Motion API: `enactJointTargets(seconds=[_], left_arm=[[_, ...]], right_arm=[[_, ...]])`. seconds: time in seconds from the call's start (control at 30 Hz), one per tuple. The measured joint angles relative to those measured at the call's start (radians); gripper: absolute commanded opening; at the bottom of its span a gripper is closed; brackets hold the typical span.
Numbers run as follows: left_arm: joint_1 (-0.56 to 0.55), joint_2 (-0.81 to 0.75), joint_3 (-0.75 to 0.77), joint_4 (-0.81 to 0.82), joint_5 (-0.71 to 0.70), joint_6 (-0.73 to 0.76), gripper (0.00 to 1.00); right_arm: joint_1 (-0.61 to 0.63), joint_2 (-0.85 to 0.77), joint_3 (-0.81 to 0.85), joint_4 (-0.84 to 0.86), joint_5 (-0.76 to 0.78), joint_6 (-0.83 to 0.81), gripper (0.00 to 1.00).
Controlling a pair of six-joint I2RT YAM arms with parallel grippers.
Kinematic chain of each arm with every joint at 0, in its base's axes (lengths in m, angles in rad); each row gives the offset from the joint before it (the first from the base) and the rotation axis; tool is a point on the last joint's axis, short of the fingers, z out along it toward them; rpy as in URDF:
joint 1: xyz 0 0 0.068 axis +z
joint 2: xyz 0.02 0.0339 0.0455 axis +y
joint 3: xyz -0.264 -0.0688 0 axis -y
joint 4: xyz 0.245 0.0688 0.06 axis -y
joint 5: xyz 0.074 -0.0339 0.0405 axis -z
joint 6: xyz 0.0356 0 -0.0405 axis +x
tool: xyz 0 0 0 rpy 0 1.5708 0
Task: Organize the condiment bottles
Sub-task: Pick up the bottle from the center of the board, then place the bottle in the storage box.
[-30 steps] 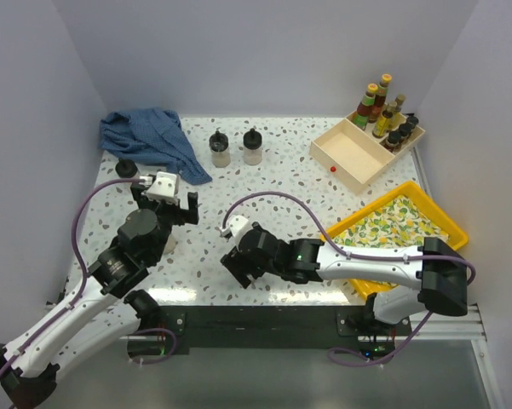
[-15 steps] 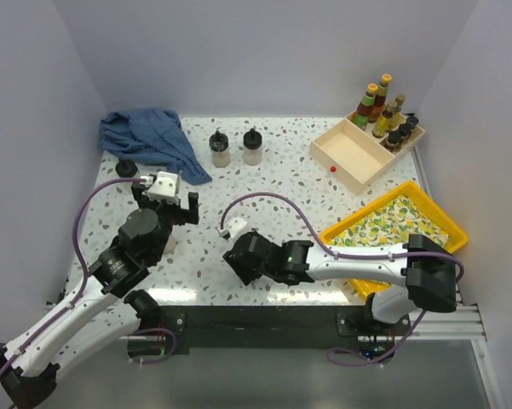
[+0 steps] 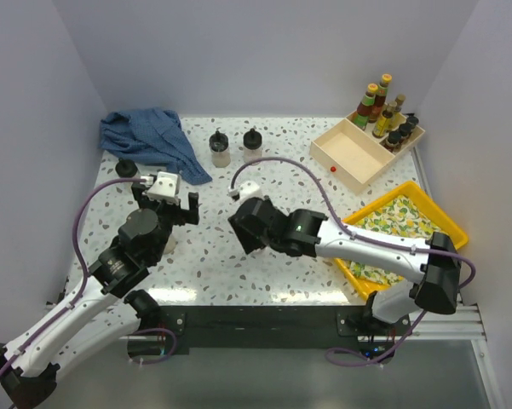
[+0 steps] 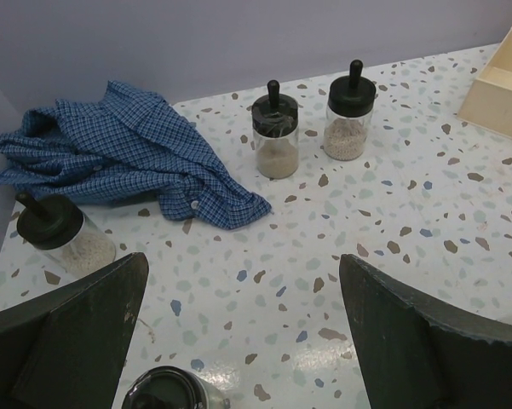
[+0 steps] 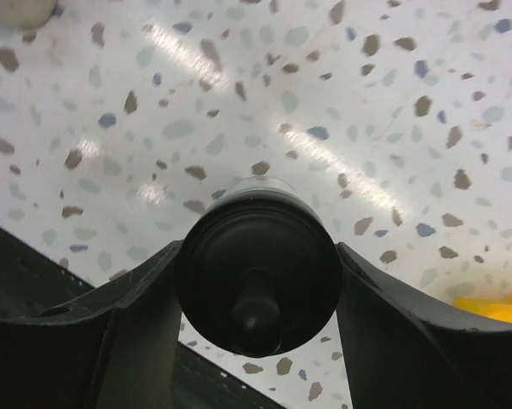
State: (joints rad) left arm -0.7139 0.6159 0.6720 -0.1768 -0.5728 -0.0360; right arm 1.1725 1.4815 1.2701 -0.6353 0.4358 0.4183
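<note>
My right gripper (image 3: 244,227) is shut on a squat clear jar with a black knobbed lid (image 5: 257,290) and holds it above the table's middle; from above, the gripper hides the jar. My left gripper (image 4: 243,273) is open and empty, with another black-lidded jar (image 4: 166,390) just below its left finger. Two more such jars (image 3: 220,147) (image 3: 253,145) stand at the back centre and also show in the left wrist view (image 4: 275,136) (image 4: 349,119). One jar (image 3: 126,168) stands by the cloth. Several slim sauce bottles and dark shakers (image 3: 383,112) stand in the beige tray's back compartment.
A crumpled blue checked cloth (image 3: 149,141) lies at the back left. The beige divided tray (image 3: 341,158) sits at the back right with a small red thing (image 3: 332,168) beside it. A yellow lemon-print tray (image 3: 409,230) lies at the right, under the right arm.
My right gripper has carried the jar from near the table's front edge up and away toward the middle. The left arm has not moved.
</note>
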Motion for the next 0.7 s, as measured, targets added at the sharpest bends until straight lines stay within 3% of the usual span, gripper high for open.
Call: enactJointTargets(seconds=[0.23,0.4,0.7], left_arm=[[0.000,0.002,0.000,-0.005,0.004,-0.001,1.00],[0.000,0.010,0.000,-0.006,0.020,-0.005,1.00],[0.000,0.013,0.000,-0.013,0.034,-0.005,1.00]], right_arm=[[-0.346,0.011,0.162,-0.068,0.082,-0.014,0.00],[-0.609,0.131,0.342,-0.074,0.119,-0.037,0.00],[-0.823,0.453,0.607,-0.078,0.119,-0.065,0.00]])
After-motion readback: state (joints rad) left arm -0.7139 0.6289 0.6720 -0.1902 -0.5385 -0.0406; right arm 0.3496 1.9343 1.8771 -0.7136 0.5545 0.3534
